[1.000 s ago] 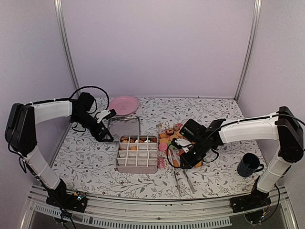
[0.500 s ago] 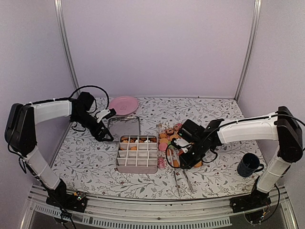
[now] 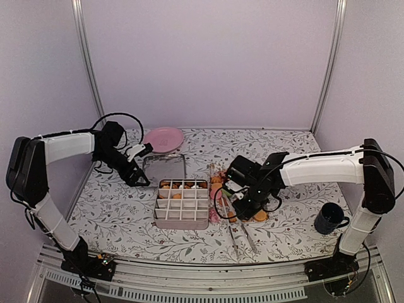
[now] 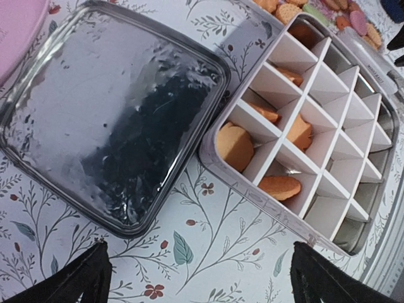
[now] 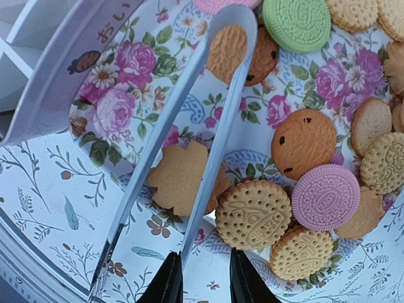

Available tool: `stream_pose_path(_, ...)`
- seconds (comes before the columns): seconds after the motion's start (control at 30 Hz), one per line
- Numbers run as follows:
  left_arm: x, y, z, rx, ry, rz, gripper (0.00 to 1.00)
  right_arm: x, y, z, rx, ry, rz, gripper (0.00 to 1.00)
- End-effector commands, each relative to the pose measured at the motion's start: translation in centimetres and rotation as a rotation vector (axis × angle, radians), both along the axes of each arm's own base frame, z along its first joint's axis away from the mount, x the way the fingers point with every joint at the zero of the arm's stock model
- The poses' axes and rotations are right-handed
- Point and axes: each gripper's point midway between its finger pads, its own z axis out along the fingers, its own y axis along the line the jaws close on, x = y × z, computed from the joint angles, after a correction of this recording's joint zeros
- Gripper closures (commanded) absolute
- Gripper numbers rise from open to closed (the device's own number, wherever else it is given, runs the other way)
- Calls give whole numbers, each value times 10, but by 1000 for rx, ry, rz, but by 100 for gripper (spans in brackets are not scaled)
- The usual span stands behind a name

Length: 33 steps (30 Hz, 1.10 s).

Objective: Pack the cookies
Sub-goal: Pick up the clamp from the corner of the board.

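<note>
White compartment box (image 4: 328, 85), perhaps five cookies (image 4: 235, 146) inside.

Cookies (image 5: 252, 214) on plate (image 5: 113, 107) right of divided box (image 3: 182, 224); lid (image 4: 107, 120) behind box, tongs (image 5: 211, 158) across plate, mug (image 3: 329, 219) far right

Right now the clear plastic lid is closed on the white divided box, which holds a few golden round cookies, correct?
No. In the left wrist view the clear plastic lid lies beside the white divided box, not on it; the golden round cookies are inside.
</note>
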Motion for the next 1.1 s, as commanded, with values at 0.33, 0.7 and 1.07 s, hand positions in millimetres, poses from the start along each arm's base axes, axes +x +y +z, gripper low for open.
stream_pose_path(0.33, 4, 3, 9, -22, -35, 2, 1, -1, 12, -10, 20, 20, 3, 74)
stream_pose_path(0.7, 4, 4, 12, -22, -41, 3, 1, -4, 7, -32, -5, 40, 0, 78)
stream_pose_path(1.07, 3, 2, 19, -39, -39, 2, 1, 21, 30, 23, 103, -84, -28, 100)
